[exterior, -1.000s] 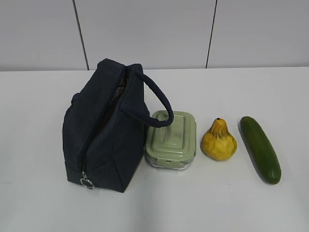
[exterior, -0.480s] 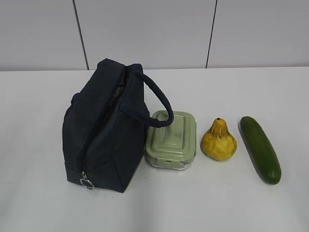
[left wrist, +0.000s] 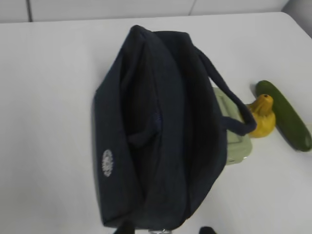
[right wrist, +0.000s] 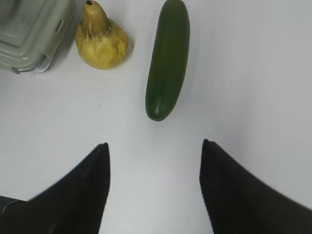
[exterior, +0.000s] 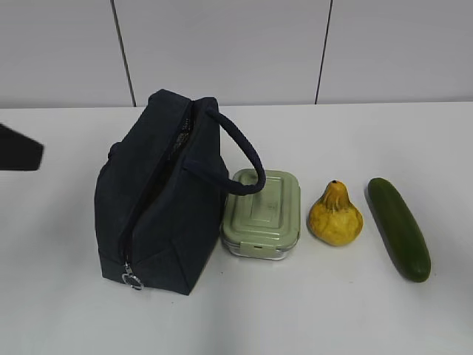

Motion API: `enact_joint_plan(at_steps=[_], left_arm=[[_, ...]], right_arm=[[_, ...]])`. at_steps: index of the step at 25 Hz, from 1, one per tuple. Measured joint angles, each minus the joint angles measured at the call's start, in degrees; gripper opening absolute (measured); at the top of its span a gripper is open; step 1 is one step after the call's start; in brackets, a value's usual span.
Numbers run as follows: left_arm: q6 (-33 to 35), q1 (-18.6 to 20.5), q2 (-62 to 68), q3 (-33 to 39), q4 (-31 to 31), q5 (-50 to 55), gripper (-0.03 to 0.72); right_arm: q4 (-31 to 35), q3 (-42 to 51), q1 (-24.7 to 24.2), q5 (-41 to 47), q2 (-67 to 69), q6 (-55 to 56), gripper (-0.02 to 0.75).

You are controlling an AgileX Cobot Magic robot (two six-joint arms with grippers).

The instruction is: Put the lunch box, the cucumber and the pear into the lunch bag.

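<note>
The dark navy lunch bag (exterior: 159, 196) stands on the white table, its silver zipper pull (exterior: 133, 279) at the near lower end and its handle looped over the lunch box. The pale green lunch box (exterior: 262, 213) lies right of it, then the yellow pear (exterior: 335, 217), then the cucumber (exterior: 399, 228). My left gripper (left wrist: 165, 230) is open, only its fingertips (left wrist: 124, 229) showing above the bag's (left wrist: 161, 131) near end. My right gripper (right wrist: 154, 146) is open and empty above bare table, short of the cucumber (right wrist: 167, 58) and the pear (right wrist: 101, 41).
A dark part of the left arm (exterior: 18, 148) shows at the left edge of the exterior view. A grey panelled wall (exterior: 222, 52) runs behind the table. The lunch box corner (right wrist: 31, 34) shows at the right wrist view's top left.
A dark part of the left arm has come into the exterior view at the left edge. The bag, lunch box, pear and cucumber have not moved.
</note>
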Motion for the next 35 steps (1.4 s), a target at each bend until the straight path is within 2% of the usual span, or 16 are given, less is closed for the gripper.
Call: enact_joint_plan(at_steps=[7,10,18,23,25,28,29,35], left_arm=[[9.8,0.0,14.46,-5.84,-6.09,-0.25,0.26],[13.29,0.0,18.11,-6.78,-6.86,0.46,0.26],[16.2,0.0,22.32,-7.23,-7.88,-0.37,0.267],[17.07,-0.06,25.92,-7.23,-8.46,-0.37,0.266],[17.17,-0.06,27.27,-7.23,-8.69,-0.37,0.223],[17.93,-0.15,28.23,-7.26,-8.97,-0.37,0.048],[18.12,-0.15,28.39,-7.26,-9.15,-0.37,0.018],[18.35,-0.15,28.38,-7.26,-9.31,-0.37,-0.012]], right_arm=[[0.87,-5.94,0.0,-3.48,16.39,0.24,0.457],[0.91,-8.85,0.0,-3.49,22.0,0.23,0.458],[3.44,-16.19,-4.75,-3.38,31.04,-2.01,0.457],[5.63,-18.99,-5.51,-3.38,33.74,-3.73,0.457],[5.91,-19.86,-5.51,-3.38,35.28,-4.08,0.457],[5.91,-21.22,-5.53,-3.1,38.02,-4.19,0.458],[5.91,-21.97,-5.53,-3.0,39.16,-4.29,0.458],[5.01,-28.02,-5.53,-0.96,46.51,-3.94,0.458]])
